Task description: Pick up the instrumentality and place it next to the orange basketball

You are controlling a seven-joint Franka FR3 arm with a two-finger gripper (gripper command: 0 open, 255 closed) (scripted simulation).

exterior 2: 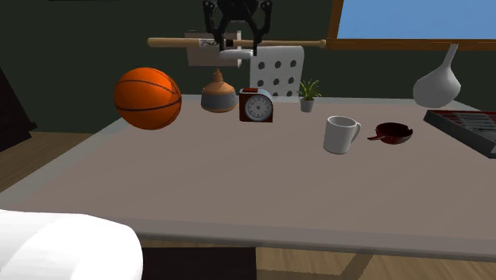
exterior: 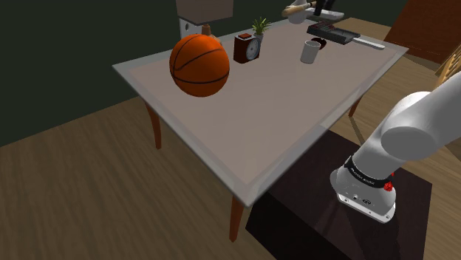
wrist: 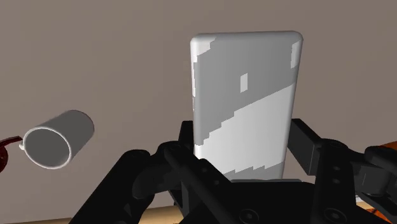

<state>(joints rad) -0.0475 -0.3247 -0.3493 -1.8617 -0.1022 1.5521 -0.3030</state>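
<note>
Well below the black pincer (exterior 2: 237,41) and off to the second exterior view's left, the orange basketball with black seams (exterior 2: 148,97) is resting on the pale grey tabletop (exterior 2: 238,191). Farther back, a squat brown-and-grey domed object (exterior 2: 218,95) is standing between the ball and the spot under the pincer. The pincer itself is hanging high over the table's far side, its fingers (wrist: 306,145) clamping the flat grey-and-white slab with rounded corners (wrist: 245,83) by one end (the wrist view is showing both fingers pressed to its sides). Behind the pincer a long wooden baseball bat (exterior 2: 175,42) is stretching level. Directly beneath the pincer a dark red square clock (exterior 2: 257,106) is standing. Further right, a small potted plant (exterior 2: 308,93), a white mug (exterior 2: 341,134), a dark red bowl (exterior 2: 393,133) and a white long-necked vase (exterior 2: 439,83) are sitting.
</note>
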